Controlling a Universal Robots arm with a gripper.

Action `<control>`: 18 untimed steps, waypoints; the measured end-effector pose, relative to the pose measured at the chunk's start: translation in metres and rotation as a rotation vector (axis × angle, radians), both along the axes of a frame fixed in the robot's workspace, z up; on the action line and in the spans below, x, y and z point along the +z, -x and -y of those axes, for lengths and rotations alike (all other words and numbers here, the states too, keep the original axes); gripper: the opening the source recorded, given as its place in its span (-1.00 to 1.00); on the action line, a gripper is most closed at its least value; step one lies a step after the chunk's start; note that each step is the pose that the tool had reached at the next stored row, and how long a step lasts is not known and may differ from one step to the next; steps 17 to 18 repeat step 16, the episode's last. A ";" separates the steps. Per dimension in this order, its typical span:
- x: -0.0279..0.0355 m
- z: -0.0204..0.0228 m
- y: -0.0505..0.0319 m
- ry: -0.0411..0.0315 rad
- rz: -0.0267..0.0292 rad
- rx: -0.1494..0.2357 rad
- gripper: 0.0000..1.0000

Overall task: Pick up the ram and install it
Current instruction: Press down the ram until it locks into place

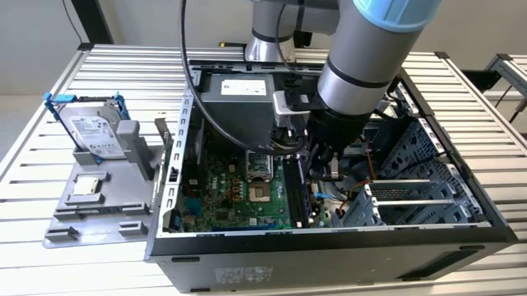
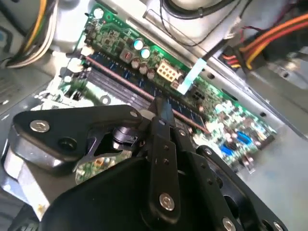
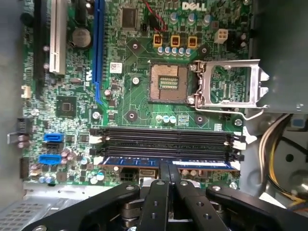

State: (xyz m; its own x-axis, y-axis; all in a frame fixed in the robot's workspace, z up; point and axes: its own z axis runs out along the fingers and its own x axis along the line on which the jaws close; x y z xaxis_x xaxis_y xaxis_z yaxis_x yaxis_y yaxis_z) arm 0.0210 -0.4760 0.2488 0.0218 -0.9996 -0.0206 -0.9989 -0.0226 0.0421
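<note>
The ram (image 3: 168,164), a long thin dark stick with a blue edge and a pale label, lies lengthwise in the slot of the green motherboard (image 3: 134,96) nearest the case wall, parallel to the empty black slots (image 3: 166,139) beside it. The black metal pincer (image 3: 168,175) is pressed together, its narrow tips pinching the ram's middle from above. In the exterior view, the arm (image 1: 362,68) reaches down into the open computer case (image 1: 329,246) on the ribbed metal bench (image 1: 49,271).
</note>
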 end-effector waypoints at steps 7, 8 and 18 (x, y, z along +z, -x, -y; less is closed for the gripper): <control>0.0292 0.0000 -0.0001 0.0007 -0.0002 0.000 -1.00; 0.0290 0.0000 0.0000 0.0003 -0.0001 0.000 -1.00; 0.0291 0.0000 0.0000 0.0006 -0.0003 0.000 -1.00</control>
